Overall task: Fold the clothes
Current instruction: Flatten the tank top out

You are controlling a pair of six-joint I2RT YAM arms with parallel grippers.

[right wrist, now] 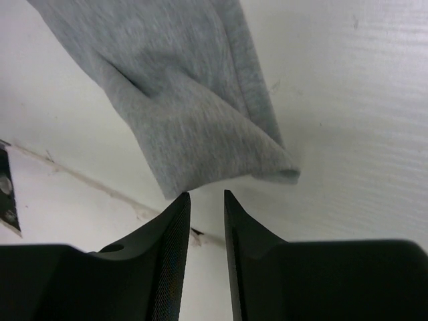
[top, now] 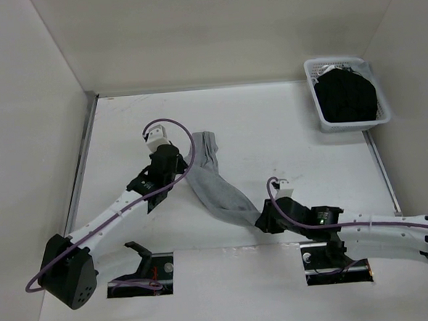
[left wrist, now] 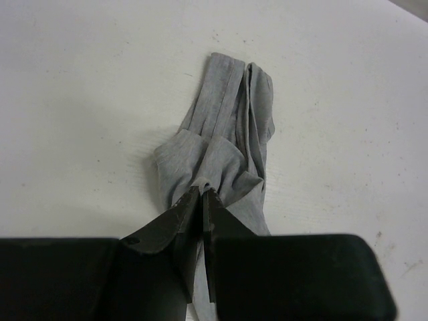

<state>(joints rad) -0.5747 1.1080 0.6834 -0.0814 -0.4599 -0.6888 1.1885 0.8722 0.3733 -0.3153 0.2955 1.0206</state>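
Left claw (left wrist: 202, 192) pinches the grey top (left wrist: 231, 127); right claw (right wrist: 206, 194), half-open and empty, may close short of the corner just ahead.

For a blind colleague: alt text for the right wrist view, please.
A rumpled grey knit top lies on a white table, its corner just beyond the right end effector, whose black fingers stand apart with nothing between them.

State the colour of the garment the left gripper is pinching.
The top is plain light heather grey, unpatterned; the left wrist view shows it best.
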